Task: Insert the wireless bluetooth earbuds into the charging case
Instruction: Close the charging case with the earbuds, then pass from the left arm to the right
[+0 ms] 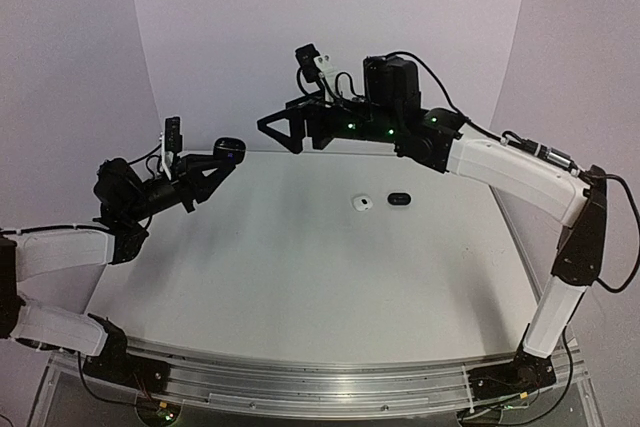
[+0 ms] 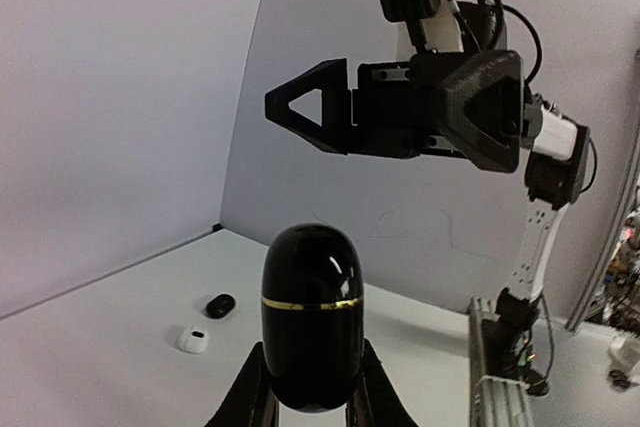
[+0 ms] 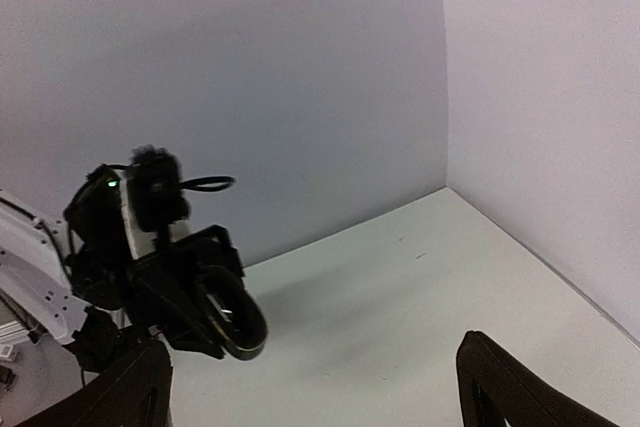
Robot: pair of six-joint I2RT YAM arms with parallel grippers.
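The charging case (image 2: 311,317) is up off the counter (image 1: 300,277), the pale surface filling your top view. Your right claw (image 3: 318,392) hangs high at 12 o'clock, spread wide with nothing between its fingers. Your left claw (image 2: 311,372), out at 9 o'clock, is clenched on the case's near end, and the rest sticks straight out past the fingertips. It's a glossy black capsule with rounded ends and a thin gold band around its middle, both halves shut together. Toward 1 o'clock of centre, two pebble shapes lie close but apart: a white earbud (image 1: 363,203) at 9 o'clock of a black earbud (image 1: 400,198).
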